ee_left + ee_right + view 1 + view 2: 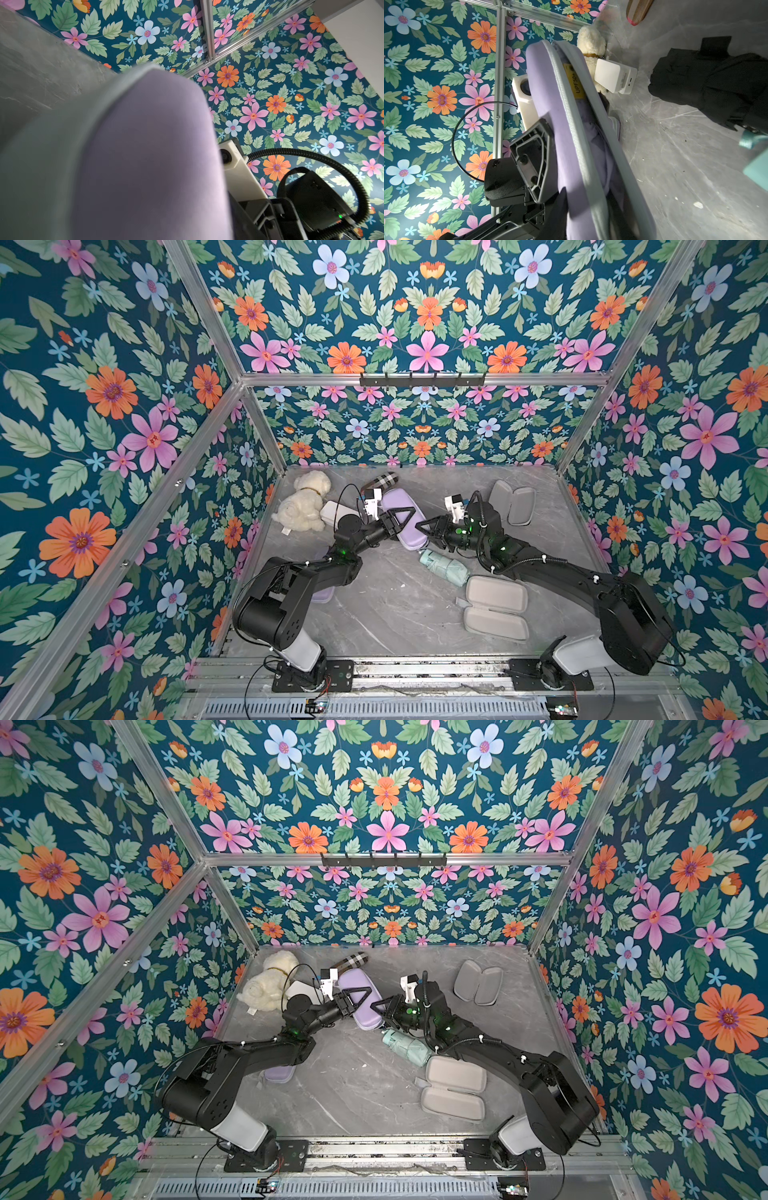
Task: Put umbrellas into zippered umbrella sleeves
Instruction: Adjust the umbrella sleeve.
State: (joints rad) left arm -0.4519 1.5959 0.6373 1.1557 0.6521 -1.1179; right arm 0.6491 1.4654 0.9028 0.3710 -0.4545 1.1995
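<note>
A lavender sleeve (400,502) is held tilted above mid-table between both arms. In the right wrist view it gapes a little, showing a lavender umbrella (600,145) with a yellow tag inside. My right gripper (424,526) is around one shell of this sleeve (550,93), one finger outside and one in the gap. My left gripper (409,516) straddles the sleeve, one finger (533,162) flat against its outer shell and the other hidden. A mint umbrella (442,568) lies beside an open grey-lined sleeve (494,610). A black umbrella (708,83) lies on the table.
Another open sleeve (511,502) lies at the back right and a lavender sleeve (322,593) shows under the left arm. At the back left are a plush dog (303,502), a white box (336,512) and a tan plaid capsule (380,481).
</note>
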